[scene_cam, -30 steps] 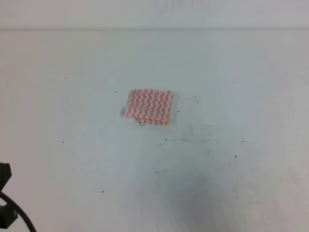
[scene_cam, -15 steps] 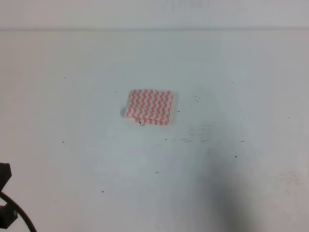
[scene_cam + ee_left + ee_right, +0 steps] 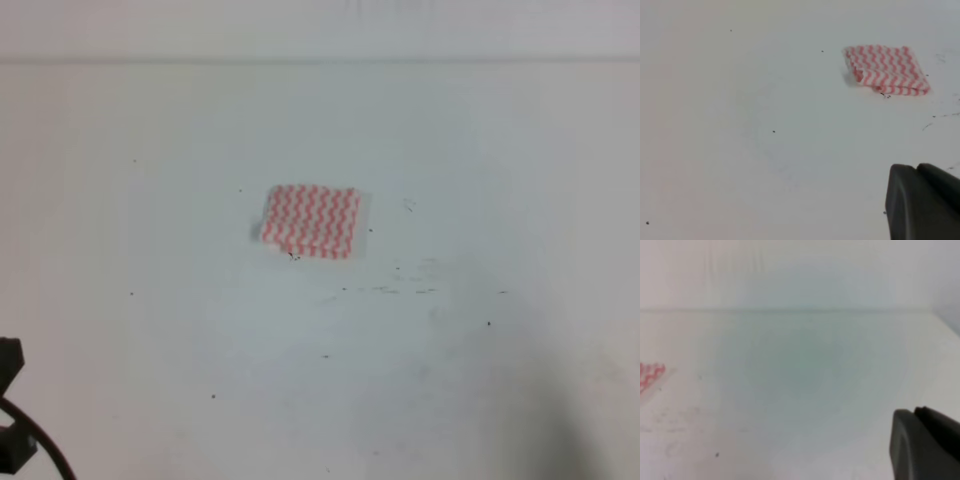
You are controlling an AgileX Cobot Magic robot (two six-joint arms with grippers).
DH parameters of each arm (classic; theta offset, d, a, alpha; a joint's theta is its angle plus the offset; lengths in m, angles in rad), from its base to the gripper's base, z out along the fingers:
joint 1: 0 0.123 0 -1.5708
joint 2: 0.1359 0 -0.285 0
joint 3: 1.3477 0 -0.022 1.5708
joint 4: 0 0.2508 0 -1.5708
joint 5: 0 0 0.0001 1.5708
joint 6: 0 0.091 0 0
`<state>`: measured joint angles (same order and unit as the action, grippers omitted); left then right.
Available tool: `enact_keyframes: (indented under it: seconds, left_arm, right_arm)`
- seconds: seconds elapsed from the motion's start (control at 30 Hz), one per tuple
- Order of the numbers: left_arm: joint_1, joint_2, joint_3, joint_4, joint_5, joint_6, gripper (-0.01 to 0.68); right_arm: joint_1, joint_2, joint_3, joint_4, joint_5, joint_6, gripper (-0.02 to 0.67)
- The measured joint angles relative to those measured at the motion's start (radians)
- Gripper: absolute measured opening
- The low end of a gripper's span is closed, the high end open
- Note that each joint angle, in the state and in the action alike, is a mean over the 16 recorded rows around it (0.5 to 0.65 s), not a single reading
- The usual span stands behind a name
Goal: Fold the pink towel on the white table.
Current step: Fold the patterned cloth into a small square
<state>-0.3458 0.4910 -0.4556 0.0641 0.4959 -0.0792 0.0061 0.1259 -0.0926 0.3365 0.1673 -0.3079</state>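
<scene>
Because the white table (image 3: pixel 480 150) is by far the largest thing in view, it frames everything else: a plain, flat surface marked only by small dark specks and a few faint scuffs. Near its middle, slightly toward the far side in the high view, lies the pink towel (image 3: pixel 311 221), a small rectangle of pink and white zigzag stripes. Its edges show stacked layers in the left wrist view, so it appears already doubled over into a compact packet, which suggests that the folding is finished or nearly so. Nothing touches the towel, and it rests flat, well apart from both arms. At the lower right of the left wrist view a dark part of the left hand (image 3: pixel 922 202) intrudes; whether it stands wide or narrow cannot be told. A like dark part of the right hand (image 3: pixel 925 442) shows in the right wrist view, its state equally unclear; the towel appears there only as a pink sliver at the left edge. No brand, label or writing can be read anywhere.
</scene>
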Motion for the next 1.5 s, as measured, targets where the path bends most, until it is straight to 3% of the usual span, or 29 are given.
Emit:
enact_keyframes:
  seconds: [0.2,0.33,1.2,1.33,1.5]
  left_arm:
    - [0.000,-0.001,0.001,0.002,-0.001,0.000,-0.001]
    - [0.000,-0.001,0.003,0.002,0.001,0.000,-0.001]
    - [0.000,0.003,0.010,0.013,-0.017,-0.005,-0.001]
    - [0.002,0.005,0.038,0.016,-0.114,-0.022,-0.001]
    - [0.025,-0.017,0.140,0.008,-0.367,-0.044,-0.001]
  right_arm:
    - [0.000,-0.068,0.071,-0.213,0.068,0.295,-0.018]
    - [0.000,-0.104,0.090,-0.267,0.100,0.372,-0.018]
    - [0.000,-0.113,0.103,-0.273,0.108,0.390,-0.018]
    - [0.000,-0.118,0.103,-0.273,0.108,0.390,-0.018]
    - [0.000,-0.120,0.103,-0.273,0.108,0.390,-0.018]
